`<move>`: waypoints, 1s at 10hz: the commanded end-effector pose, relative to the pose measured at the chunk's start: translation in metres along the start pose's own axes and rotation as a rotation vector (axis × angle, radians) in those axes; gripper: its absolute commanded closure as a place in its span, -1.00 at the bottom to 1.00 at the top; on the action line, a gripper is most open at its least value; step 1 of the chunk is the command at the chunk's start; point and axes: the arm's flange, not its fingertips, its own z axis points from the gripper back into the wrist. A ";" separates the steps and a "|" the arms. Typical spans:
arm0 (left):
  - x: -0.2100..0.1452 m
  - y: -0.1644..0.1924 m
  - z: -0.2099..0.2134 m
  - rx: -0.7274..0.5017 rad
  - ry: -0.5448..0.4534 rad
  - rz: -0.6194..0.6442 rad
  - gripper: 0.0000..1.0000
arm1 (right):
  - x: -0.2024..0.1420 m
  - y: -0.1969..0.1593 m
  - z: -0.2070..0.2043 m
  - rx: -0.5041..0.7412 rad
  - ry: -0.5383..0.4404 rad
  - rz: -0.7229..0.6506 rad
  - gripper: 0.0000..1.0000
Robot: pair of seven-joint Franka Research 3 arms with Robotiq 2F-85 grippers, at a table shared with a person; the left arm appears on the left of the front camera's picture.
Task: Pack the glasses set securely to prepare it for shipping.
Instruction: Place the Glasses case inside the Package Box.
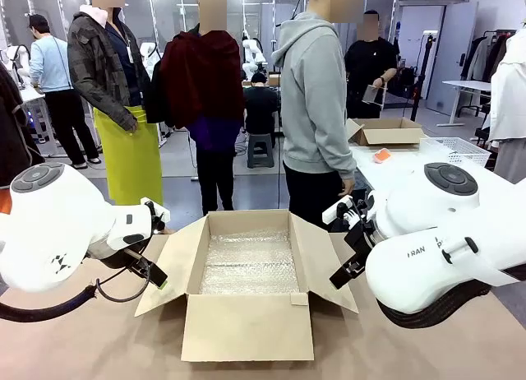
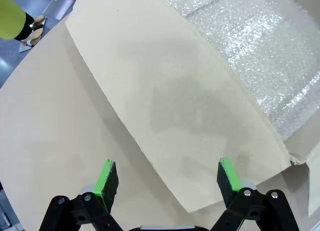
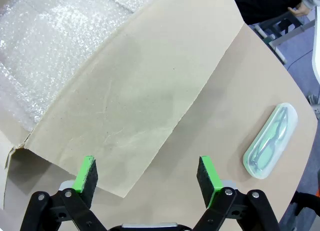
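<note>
Beige tabletop [image 2: 45, 141], smooth and matte, spreads beneath the left hand [image 2: 168, 175]. Its two black fingers, tipped with green pads [image 2: 105, 178], are spread wide with nothing between them. Just beyond the fingers lies the left flap [image 2: 170, 106] of a brown cardboard box [image 1: 246, 322]. The flap is a flat, slightly scuffed sheet folded outward, with its free corner pointing toward the hand.

The front view shows the box open at the middle of the tabletop, all its flaps spread out. A sheet of clear bubble wrap [image 1: 249, 263] lines the bottom, knobbly and shiny with pale glints. A person in a grey hooded top [image 1: 316, 92] stands at the far side, just behind the box.

To the right, the right hand [image 3: 146, 172] is likewise spread wide and holds nothing. Its green pads [image 3: 86, 173] frame the outer edge of the right flap [image 3: 135, 101], a creased, faintly mottled sheet of cardboard.

The glasses case [image 3: 271, 141] lies flat on the bare tabletop, outside the box. It sits ahead of the right hand and off to the side of its fingers, apart from the flap and close to the tabletop's curved edge. It is a slim, mint-green, translucent oblong with rounded corners, and a pair of spectacles shows through its lid.
</note>
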 end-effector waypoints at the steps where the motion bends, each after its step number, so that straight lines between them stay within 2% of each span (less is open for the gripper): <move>1: 0.000 0.000 0.000 0.000 0.000 0.000 -1.00 | 0.000 0.000 0.000 0.001 0.000 -0.001 -1.00; 2: 0.012 0.009 0.021 -0.014 -0.051 -0.030 -1.00 | 0.000 0.000 0.000 0.000 0.000 0.000 -1.00; 3: 0.021 0.018 0.040 -0.026 -0.039 -0.058 -1.00 | 0.008 -0.008 0.010 -0.001 0.017 -0.033 -1.00; 4: 0.028 0.024 0.063 -0.082 -0.076 -0.082 -1.00 | 0.017 -0.016 0.020 -0.031 0.017 -0.066 -1.00; 5: 0.031 0.027 0.086 -0.037 -0.112 -0.122 -1.00 | 0.023 -0.023 0.030 -0.052 0.035 -0.092 -1.00; 7: 0.029 0.033 0.133 -0.070 -0.170 -0.164 -1.00 | 0.034 -0.045 0.051 -0.073 0.077 -0.177 -1.00; 9: 0.023 0.043 0.161 -0.181 -0.240 -0.203 -1.00 | 0.040 -0.071 0.062 -0.106 0.161 -0.303 -1.00; 10: 0.018 0.044 0.172 -0.150 -0.268 -0.234 -1.00 | 0.043 -0.085 0.068 -0.101 0.180 -0.348 -1.00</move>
